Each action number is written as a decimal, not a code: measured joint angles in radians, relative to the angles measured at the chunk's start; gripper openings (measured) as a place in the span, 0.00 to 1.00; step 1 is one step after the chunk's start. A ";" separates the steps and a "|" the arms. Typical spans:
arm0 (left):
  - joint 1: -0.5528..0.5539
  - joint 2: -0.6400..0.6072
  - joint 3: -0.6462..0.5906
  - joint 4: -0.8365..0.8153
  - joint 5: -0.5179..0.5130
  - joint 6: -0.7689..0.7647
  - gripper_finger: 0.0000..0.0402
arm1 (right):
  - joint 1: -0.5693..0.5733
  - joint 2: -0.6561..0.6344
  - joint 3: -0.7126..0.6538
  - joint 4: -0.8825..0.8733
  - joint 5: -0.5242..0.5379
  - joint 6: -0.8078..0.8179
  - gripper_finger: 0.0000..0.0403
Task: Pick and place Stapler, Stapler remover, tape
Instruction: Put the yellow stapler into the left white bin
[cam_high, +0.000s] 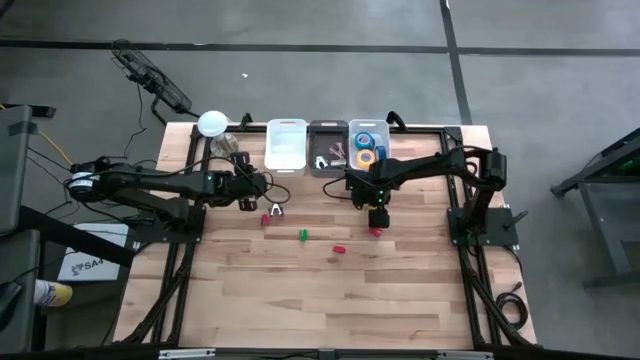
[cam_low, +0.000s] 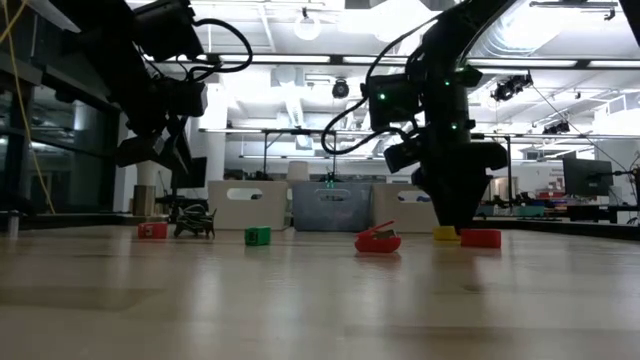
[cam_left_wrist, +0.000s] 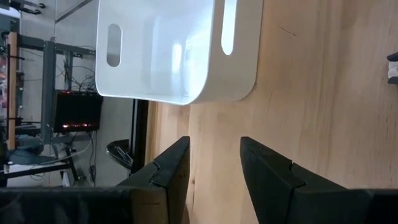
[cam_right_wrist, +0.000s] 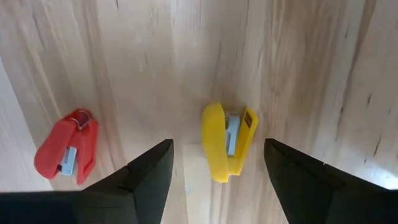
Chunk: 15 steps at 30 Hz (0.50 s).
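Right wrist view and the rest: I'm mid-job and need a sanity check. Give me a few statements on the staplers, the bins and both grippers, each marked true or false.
1. The right gripper is open above a small yellow stapler. True.
2. That yellow stapler is already clamped between the right gripper's fingers. False: it lies on the wooden table, with both fingers clear of it.
3. A small red stapler lies apart from the yellow one. True.
4. The left gripper holds a tape roll. False: nothing shows between its fingers; it faces the white plastic bin.
5. The clear bin holding blue and yellow tape rolls sits in the table's middle. False: it stands in the row of bins at the far edge.
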 joint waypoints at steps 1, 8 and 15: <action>0.000 0.000 0.000 0.000 0.000 0.000 0.34 | 0.000 0.000 0.000 -0.001 0.007 0.000 0.60; 0.000 0.000 0.000 0.000 0.000 0.000 0.34 | 0.000 -0.005 -0.058 0.043 0.033 -0.026 0.55; 0.000 0.000 0.000 0.000 0.000 0.000 0.34 | 0.000 -0.005 -0.073 0.059 0.028 -0.011 0.55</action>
